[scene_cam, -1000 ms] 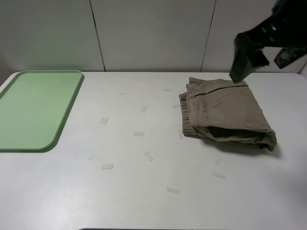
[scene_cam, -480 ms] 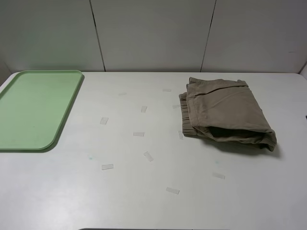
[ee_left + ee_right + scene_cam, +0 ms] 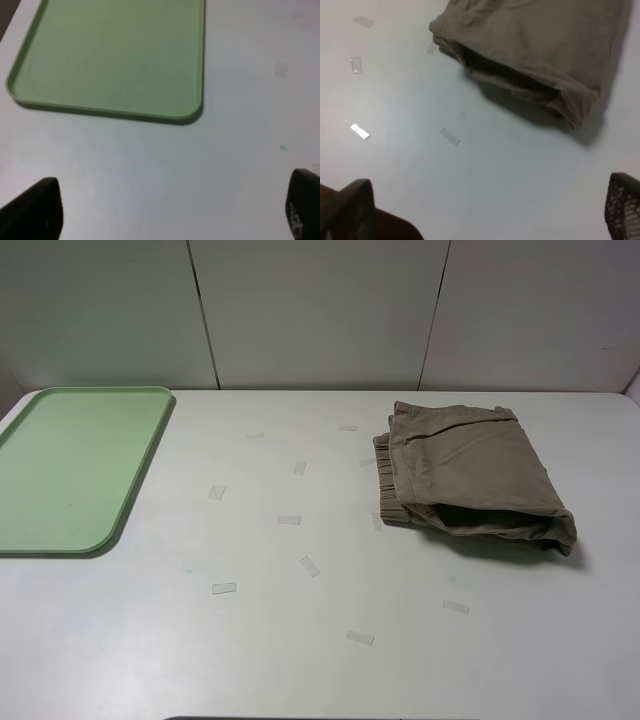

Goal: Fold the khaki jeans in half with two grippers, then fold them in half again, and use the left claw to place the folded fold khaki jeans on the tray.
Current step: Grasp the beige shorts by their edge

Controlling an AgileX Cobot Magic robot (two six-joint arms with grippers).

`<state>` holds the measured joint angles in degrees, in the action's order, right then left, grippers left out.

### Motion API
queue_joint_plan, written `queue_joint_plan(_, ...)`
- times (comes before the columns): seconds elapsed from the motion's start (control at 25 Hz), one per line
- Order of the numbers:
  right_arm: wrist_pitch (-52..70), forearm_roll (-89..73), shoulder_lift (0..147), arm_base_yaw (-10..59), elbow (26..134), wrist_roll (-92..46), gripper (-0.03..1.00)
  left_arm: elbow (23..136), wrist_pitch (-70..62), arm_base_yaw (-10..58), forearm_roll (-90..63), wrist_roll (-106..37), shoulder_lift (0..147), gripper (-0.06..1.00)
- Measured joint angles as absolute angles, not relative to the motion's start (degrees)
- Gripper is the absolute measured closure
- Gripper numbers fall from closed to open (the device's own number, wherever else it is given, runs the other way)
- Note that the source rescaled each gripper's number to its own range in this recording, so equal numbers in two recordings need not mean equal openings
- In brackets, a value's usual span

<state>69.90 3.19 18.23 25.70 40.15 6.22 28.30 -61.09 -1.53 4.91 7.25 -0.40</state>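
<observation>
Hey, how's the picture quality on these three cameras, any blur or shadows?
Exterior high view: sharp, evenly lit, with a soft shadow beside the khaki jeans. Left wrist view: soft focus, the tray looks hazy. Right wrist view: mildly blurred, with a darker shadow beside the jeans.

You have a white counter [image 3: 300, 675] filling most of the high view, matte and faintly scuffed. Across the top of the frame stands a pale grey wall [image 3: 310, 310], split by two dark vertical seams [image 3: 200, 315], one left of centre and one right of centre. Small clear tape strips [image 3: 289, 520] lie flat on the counter, scattered through the middle of the frame and well apart from one another. The lowest strip [image 3: 360, 638] sits just right of centre near the bottom, and another strip [image 3: 224, 588] lies lower left of centre. Your left wrist view shows a tiny teal speck [image 3: 283, 148] on the counter surface.
</observation>
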Motion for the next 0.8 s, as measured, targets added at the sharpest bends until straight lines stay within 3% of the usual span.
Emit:
queue_joint_plan(0.6,60.34,1.65,-0.10,1.86,29.39,3.49,-0.03,28.30,-61.12,-1.53,4.91,7.25,-0.40,0.07)
queue_joint_plan(0.8,59.05,1.46,-0.25,0.28,28.56,3.05,-0.03,28.30,-61.12,-1.53,4.91,7.25,-0.40,0.07)
